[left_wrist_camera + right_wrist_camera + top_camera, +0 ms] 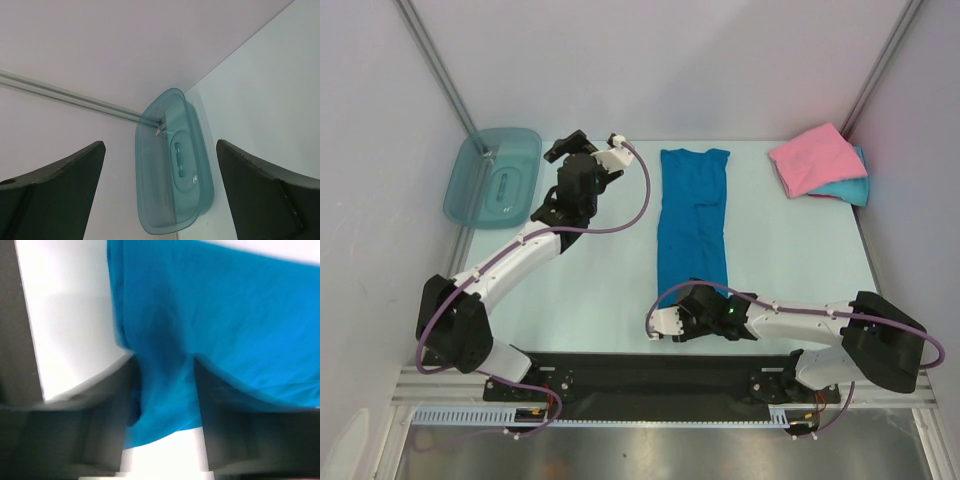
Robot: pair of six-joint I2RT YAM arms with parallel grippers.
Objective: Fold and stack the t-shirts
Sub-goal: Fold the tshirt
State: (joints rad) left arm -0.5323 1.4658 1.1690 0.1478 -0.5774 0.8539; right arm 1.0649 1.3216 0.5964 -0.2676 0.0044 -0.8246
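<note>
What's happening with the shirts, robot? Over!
Left tool open, up by bin. Right tool pinching near hem of blue shirt. Pink shirt folded, far right. Nothing blocking.

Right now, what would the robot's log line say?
left gripper: open, empty, facing bin | right gripper: shut on blue t-shirt, near hem | pink t-shirt folded on turquoise t-shirt

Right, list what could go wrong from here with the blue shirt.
Only a narrow bunch of near hem of the blue shirt sits in the right tool; it may slip out. The left tool hangs open near the teal bin, away from the shirt, so a one-sided lift could skew the fold.
</note>
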